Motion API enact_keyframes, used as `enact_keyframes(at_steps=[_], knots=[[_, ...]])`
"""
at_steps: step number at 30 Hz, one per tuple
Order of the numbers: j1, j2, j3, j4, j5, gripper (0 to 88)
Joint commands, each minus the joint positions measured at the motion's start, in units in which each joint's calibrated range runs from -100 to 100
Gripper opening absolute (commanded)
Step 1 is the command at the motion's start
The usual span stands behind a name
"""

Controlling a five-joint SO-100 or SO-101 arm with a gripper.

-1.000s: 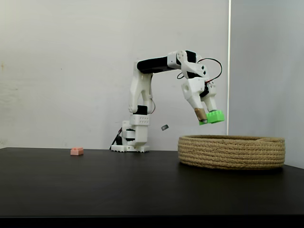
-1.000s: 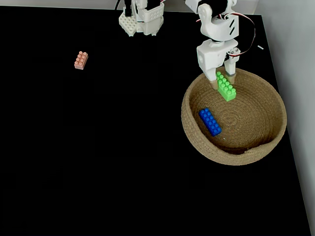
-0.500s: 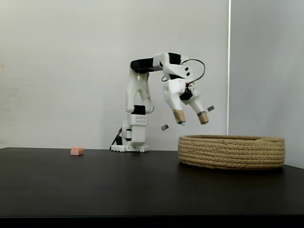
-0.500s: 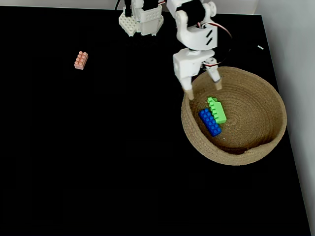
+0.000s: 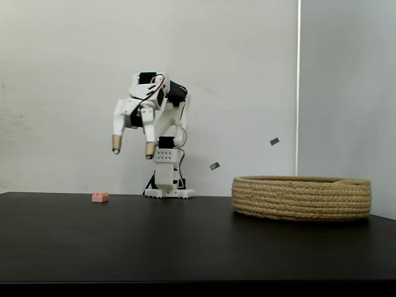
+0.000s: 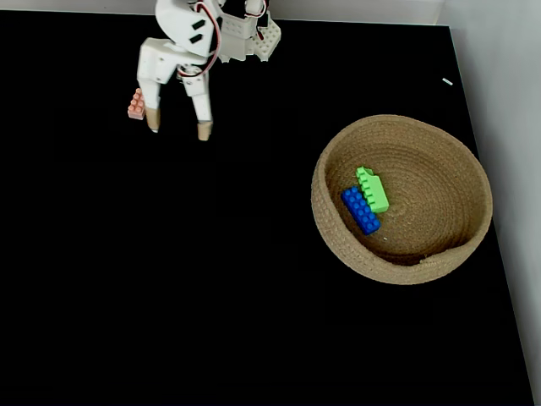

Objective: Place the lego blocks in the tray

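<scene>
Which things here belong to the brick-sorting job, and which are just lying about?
Job: pink brick on the table; blue brick and green brick in the basket; open hand.

Lying about: small tape scraps on the wall.

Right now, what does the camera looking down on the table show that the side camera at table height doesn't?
Looking down, the blue brick and green brick show side by side inside the basket. From the side, the basket wall hides what lies inside, but the open hand shows raised well above the table. Both show the pink brick on the table outside the basket.
</scene>
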Motion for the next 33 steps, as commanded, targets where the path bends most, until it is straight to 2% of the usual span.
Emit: enact_keyframes(at_steps=[1, 5, 12, 33], knots=[[9.6, -4.1, 0.8, 0.2, 1.1, 26.0], [15.4, -4.1, 1.0, 2.7, 1.4, 25.7], [22.4, -0.9, 3.9, 7.1, 5.1, 25.5], [27.6, 9.8, 10.8, -2.5, 10.4, 24.2]])
